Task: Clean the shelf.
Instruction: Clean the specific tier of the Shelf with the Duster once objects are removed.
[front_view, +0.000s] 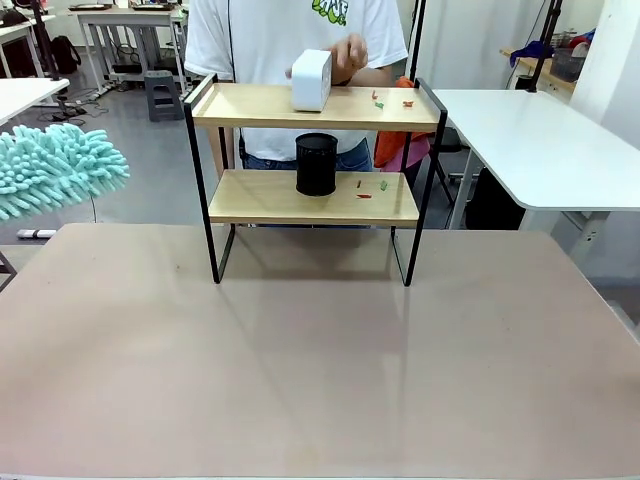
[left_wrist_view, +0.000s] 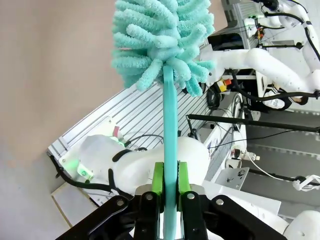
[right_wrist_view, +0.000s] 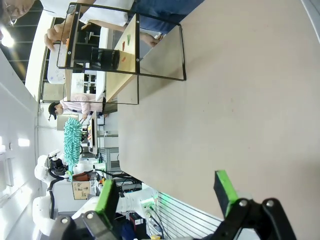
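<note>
The shelf (front_view: 260, 105) stands at the table's far middle and lies sideways in the right wrist view (right_wrist_view: 128, 70). A white box (front_view: 311, 80) sits on its top board with a person's hand (front_view: 350, 55) on it. A black cup (front_view: 316, 164) stands on the lower board. Small red and green scraps (front_view: 380, 100) lie at the right of both boards. My left gripper (left_wrist_view: 170, 185) is shut on the handle of a teal fluffy duster (left_wrist_view: 160, 40), whose head (front_view: 50, 165) hangs at the far left, apart from the shelf. My right gripper (right_wrist_view: 167, 195) is open, holding nothing, above the near table.
The brown table (front_view: 320, 360) spreads wide in front of the shelf. A white table (front_view: 540, 140) stands at the back right, another (front_view: 20, 95) at the back left. The person (front_view: 280, 30) stands right behind the shelf.
</note>
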